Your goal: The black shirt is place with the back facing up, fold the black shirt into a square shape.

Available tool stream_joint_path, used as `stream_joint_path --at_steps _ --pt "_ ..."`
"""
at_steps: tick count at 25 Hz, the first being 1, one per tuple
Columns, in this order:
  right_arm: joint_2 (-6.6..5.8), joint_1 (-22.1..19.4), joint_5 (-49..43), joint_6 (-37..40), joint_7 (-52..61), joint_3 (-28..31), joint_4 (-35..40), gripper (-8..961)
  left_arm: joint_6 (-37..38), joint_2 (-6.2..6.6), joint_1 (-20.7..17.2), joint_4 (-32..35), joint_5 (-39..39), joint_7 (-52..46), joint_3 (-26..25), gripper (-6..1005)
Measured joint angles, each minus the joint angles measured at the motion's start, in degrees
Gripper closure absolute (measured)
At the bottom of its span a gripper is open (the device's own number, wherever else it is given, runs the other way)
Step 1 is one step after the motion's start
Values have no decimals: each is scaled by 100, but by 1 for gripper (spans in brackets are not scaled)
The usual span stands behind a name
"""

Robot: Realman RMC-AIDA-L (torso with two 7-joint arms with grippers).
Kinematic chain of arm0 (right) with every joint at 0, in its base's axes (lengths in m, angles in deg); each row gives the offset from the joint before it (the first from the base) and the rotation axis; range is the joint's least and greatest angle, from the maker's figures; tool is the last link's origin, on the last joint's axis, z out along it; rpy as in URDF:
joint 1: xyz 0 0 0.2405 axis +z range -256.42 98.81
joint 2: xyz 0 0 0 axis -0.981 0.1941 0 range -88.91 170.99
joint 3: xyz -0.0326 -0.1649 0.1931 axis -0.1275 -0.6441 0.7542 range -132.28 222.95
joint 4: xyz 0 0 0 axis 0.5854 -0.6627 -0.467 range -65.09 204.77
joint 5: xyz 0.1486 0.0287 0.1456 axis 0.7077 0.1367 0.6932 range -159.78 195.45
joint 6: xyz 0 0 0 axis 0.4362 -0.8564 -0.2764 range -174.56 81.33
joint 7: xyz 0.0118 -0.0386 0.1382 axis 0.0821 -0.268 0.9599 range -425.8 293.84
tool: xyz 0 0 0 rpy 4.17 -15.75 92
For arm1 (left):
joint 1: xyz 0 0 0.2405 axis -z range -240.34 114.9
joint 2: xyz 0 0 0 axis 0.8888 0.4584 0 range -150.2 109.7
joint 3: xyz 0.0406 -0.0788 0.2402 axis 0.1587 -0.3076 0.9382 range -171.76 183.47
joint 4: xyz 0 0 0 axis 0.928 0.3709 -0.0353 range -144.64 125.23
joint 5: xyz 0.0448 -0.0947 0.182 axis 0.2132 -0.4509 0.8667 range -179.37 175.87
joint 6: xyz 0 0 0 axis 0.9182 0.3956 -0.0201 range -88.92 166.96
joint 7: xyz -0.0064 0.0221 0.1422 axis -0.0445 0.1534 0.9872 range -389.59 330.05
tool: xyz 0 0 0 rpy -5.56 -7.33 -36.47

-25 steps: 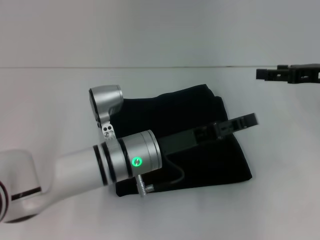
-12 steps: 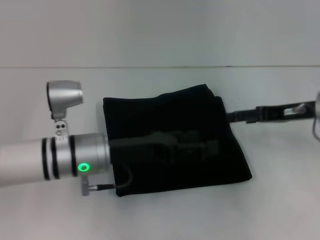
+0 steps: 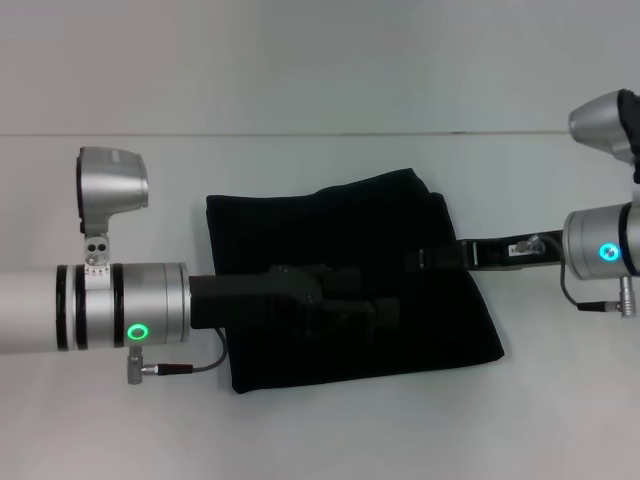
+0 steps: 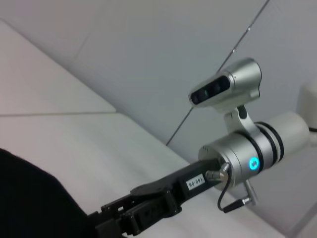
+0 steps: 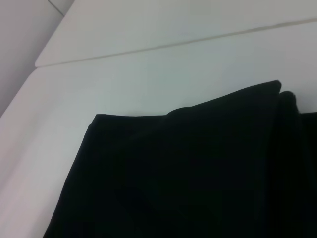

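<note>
Since earlier, we see right end effector (image 3: 425, 259) reach folded shirt (image 3: 350, 230); left end effector (image 3: 385, 308) above shirt; grip states indiscernible.

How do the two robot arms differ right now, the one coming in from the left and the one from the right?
The left gripper reaches far over the black shirt, near its middle, while the right gripper only meets the shirt's right edge. The left arm's ring light glows green; the right arm's ring light glows blue. Both arms are silver, lie nearly level, and carry a wrist camera. The shirt beneath them is already folded into a rough square.
</note>
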Motion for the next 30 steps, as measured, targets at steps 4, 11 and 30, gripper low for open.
stream_joint_path --at_steps 4,11,30 --pt "26 15 15 -46 2 10 -30 56 -37 -1 4 5 27 8 3 47" --pt "39 13 52 -59 -48 45 22 294 -47 -1 -14 10 31 13 3 47" --pt "101 -238 729 195 -1146 270 188 868 -103 0 -53 -8 31 -50 -46 48"
